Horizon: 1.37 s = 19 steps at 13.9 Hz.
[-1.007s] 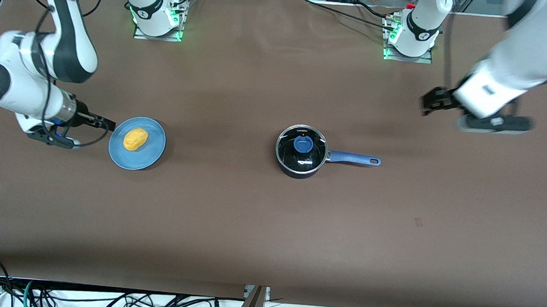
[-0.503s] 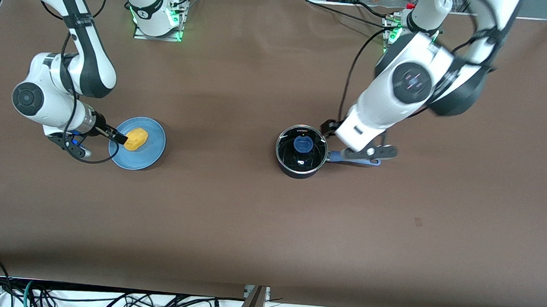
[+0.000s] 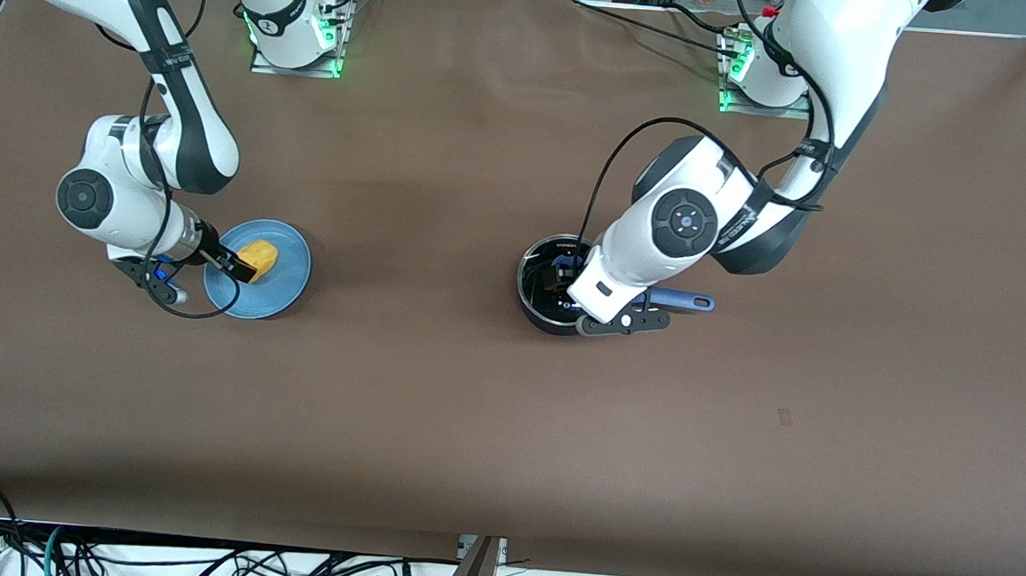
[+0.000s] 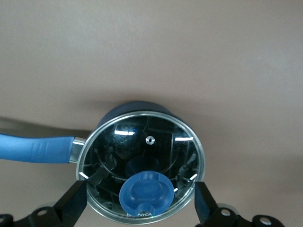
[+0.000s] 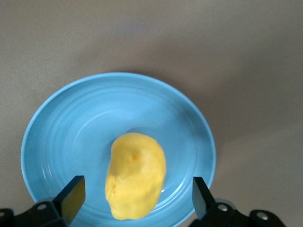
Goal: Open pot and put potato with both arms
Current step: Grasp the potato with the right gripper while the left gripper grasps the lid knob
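Lidded black pot (image 4: 142,163), yellow potato (image 5: 136,176) on plate (image 5: 71,127); both grippers wide: left (image 4: 140,208), right (image 5: 135,197).

Bright, even overhead light fills all three views. The brown table (image 3: 434,408) shows soft, faint shadows beside the plate (image 3: 286,287) and pot (image 3: 534,312). White glints streak the glass lid (image 4: 142,142); the wrist views look slightly washed out and soft.

Your left gripper (image 3: 558,277) hangs low with fingers (image 4: 71,208) spread wide, its arm bending in from one o'clock. Your right gripper (image 3: 238,264), equally spread, points toward four o'clock.
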Available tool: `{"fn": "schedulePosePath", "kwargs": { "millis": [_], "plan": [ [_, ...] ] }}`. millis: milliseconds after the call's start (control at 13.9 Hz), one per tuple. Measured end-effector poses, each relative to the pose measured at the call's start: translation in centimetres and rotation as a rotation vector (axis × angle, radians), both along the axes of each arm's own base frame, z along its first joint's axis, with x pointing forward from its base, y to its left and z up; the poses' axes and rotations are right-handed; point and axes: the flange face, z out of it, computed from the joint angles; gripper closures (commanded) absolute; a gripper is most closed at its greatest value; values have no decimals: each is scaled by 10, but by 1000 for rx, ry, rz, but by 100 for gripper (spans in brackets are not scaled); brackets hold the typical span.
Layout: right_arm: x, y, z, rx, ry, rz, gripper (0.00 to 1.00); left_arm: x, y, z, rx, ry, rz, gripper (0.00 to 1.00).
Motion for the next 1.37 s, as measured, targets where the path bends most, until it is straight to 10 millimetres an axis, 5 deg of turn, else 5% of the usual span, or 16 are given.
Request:
{"fn": "schedulePosePath", "kwargs": {
  "millis": [288,503,575,863,1150,1366],
  "plan": [
    [-2,7,-12,6,12,3,0,-24,-29,-32,59,22,-45,0],
    [-6,7,-24,7,27,3,1,-25,-29,-38,63,29,-45,0],
    [-7,7,-27,7,26,4,10,-24,-28,-39,65,30,-43,1],
    [-12,8,-34,8,20,5,59,-25,-26,-48,71,45,-43,32],
    [-12,9,-33,9,19,5,67,-26,-27,-50,70,46,-44,54],
    [-9,11,-30,14,8,34,68,-25,-24,-53,74,51,-42,86]
  ]
}}
